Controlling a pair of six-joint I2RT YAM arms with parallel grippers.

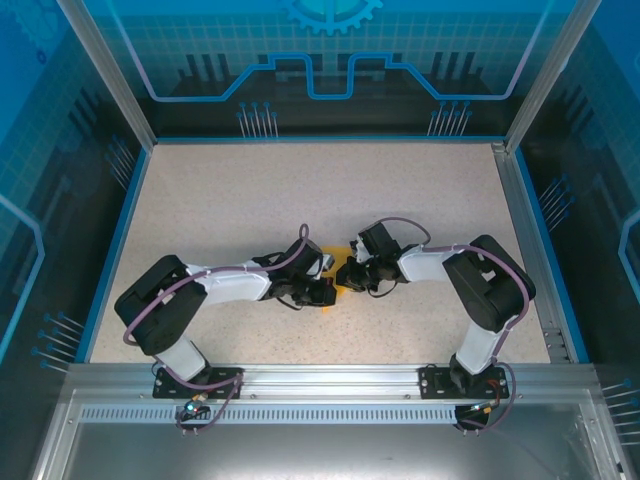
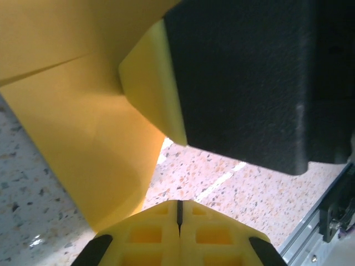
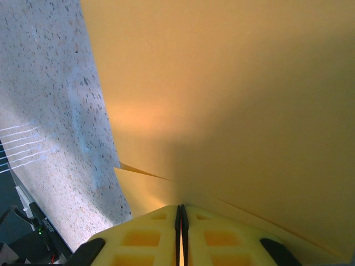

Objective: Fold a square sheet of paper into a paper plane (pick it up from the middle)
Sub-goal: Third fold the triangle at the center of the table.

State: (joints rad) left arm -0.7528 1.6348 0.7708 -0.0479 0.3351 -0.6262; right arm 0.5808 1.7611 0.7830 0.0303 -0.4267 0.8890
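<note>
While my right end effector (image 3: 181, 213) is slightly open over the creased square sheet of paper (image 3: 233, 100) and left end effector (image 2: 178, 213) is pressed together, most folds remain.

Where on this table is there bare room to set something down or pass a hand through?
The far half of the table, across its full width up to the far edge, is bare. It is crowded at the near centre, where the left gripper and the right gripper meet at the orange sheet of paper.
</note>
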